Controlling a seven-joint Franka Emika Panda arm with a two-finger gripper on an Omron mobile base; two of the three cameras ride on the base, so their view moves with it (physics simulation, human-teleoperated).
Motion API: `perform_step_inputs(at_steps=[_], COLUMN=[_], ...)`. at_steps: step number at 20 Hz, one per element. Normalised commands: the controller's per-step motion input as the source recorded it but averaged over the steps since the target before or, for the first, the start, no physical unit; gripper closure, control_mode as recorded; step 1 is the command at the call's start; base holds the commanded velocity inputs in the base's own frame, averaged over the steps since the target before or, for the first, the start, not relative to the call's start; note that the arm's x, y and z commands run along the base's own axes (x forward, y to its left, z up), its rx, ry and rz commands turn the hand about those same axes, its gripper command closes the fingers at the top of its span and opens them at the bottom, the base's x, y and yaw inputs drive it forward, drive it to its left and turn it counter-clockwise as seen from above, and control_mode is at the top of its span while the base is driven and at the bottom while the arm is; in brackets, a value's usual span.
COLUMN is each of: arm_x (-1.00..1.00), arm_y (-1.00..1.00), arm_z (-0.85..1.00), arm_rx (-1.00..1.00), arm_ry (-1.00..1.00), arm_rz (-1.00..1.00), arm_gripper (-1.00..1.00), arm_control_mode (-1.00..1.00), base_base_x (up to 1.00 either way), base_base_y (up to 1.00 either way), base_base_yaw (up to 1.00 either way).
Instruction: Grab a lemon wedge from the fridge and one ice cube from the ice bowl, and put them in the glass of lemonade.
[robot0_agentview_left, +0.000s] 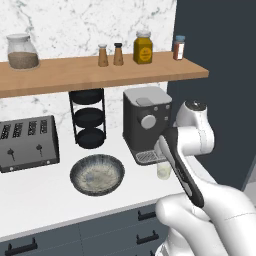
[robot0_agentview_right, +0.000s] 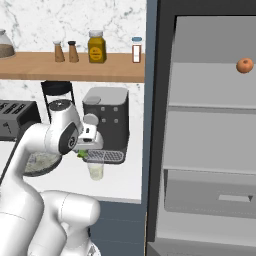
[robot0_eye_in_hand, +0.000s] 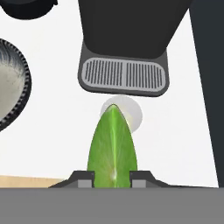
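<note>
My gripper (robot0_eye_in_hand: 112, 176) is shut on the lemon wedge (robot0_eye_in_hand: 112, 146), a yellow-green sliver that rises between the two dark fingertips (robot0_eye_in_hand: 82, 176). Straight below the wedge stands the glass of lemonade (robot0_eye_in_hand: 127, 114), seen from above as a pale round rim. From the right base view the wedge (robot0_agentview_right: 82, 154) hangs just above and left of the glass (robot0_agentview_right: 96, 169), and the glass (robot0_agentview_left: 163, 170) peeks out beside my forearm in the left base view. The speckled grey ice bowl (robot0_agentview_left: 97, 174) sits on the counter to the left. The fridge (robot0_agentview_right: 210, 125) stands open on the right.
A dark coffee machine (robot0_agentview_left: 147, 124) with its drip tray (robot0_eye_in_hand: 123, 76) stands right behind the glass. A black three-tier rack (robot0_agentview_left: 88, 117) and a toaster (robot0_agentview_left: 28, 142) line the wall. A wooden shelf (robot0_agentview_left: 100, 72) carries jars. A small orange fruit (robot0_agentview_right: 244, 65) lies on a fridge shelf.
</note>
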Motion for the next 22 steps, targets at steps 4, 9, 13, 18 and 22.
perform_step_inputs(at_steps=[4,9,13,18,22], arm_x=[0.57,0.43,0.24,0.13,0.07], arm_y=[-0.09,-0.01,-0.01,-0.01,-0.05], arm_z=[-0.01,-0.42,-0.46,-0.01,-0.18], arm_rx=[0.0,-0.01,0.0,0.0,0.0], arm_ry=[0.02,0.06,0.01,0.0,0.0], arm_rz=[0.0,0.0,0.0,0.0,0.0], arm_gripper=[1.0,1.0,1.0,1.0,1.0], arm_control_mode=[-1.0,-1.0,-1.0,-1.0,-1.0], base_base_x=[0.0,0.0,0.0,0.0,0.0], base_base_y=[0.0,0.0,0.0,0.0,0.0], base_base_yaw=[0.0,0.0,0.0,0.0,0.0])
